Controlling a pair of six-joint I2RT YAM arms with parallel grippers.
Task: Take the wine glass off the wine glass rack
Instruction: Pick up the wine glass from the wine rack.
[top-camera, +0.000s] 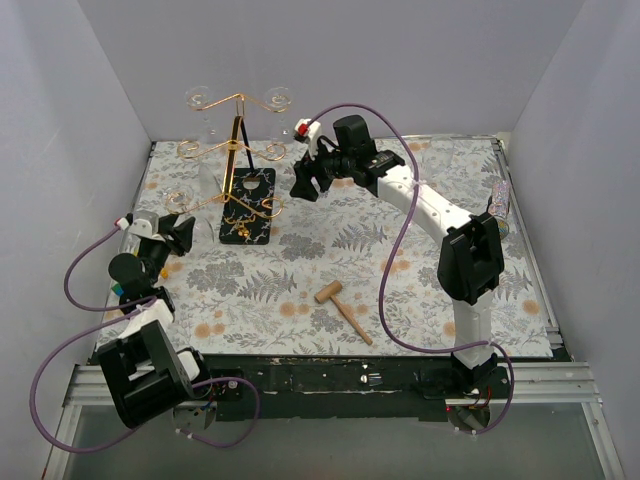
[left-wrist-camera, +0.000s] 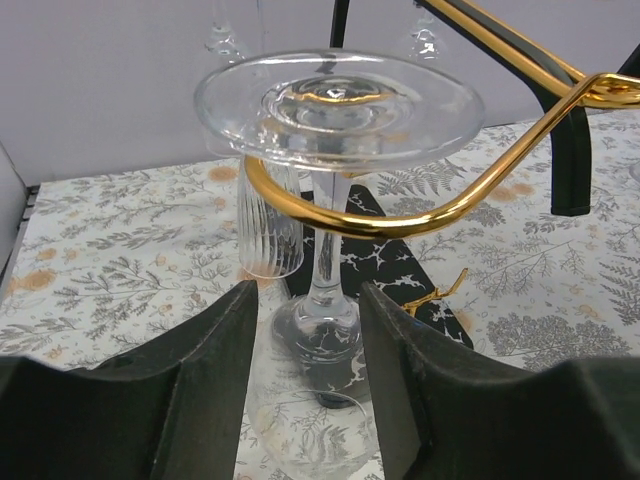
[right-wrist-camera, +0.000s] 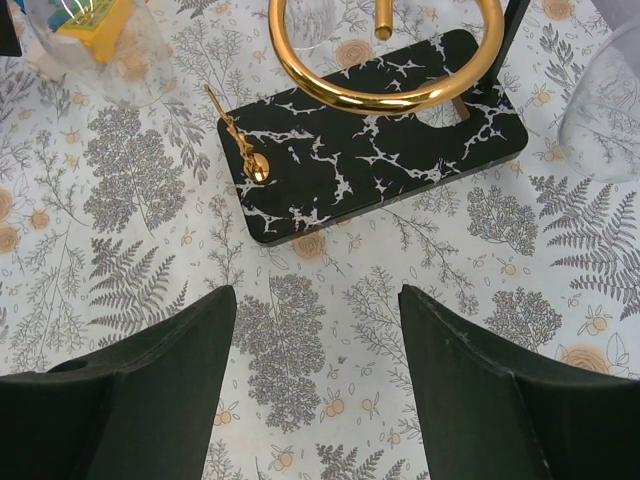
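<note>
The wine glass rack (top-camera: 236, 130) is gold wire with curled arms on a black marbled base (top-camera: 247, 206). Several clear glasses hang upside down from it. In the left wrist view one wine glass hangs by its foot (left-wrist-camera: 335, 100) in a gold curl (left-wrist-camera: 420, 215). Its bowl (left-wrist-camera: 315, 345) sits between my left gripper's fingers (left-wrist-camera: 205, 385), which are part open. The left gripper (top-camera: 178, 232) is at the rack's left arm. My right gripper (top-camera: 303, 185) is open and empty, just right of the base (right-wrist-camera: 370, 150).
A wooden mallet (top-camera: 343, 308) lies on the fern-print cloth near the front middle. A ribbed glass (left-wrist-camera: 268, 225) hangs behind the one at my left gripper. More glasses hang at the rack's far arms (top-camera: 279, 98). A crumpled wrapper (top-camera: 500, 205) lies at the right edge. Walls enclose three sides.
</note>
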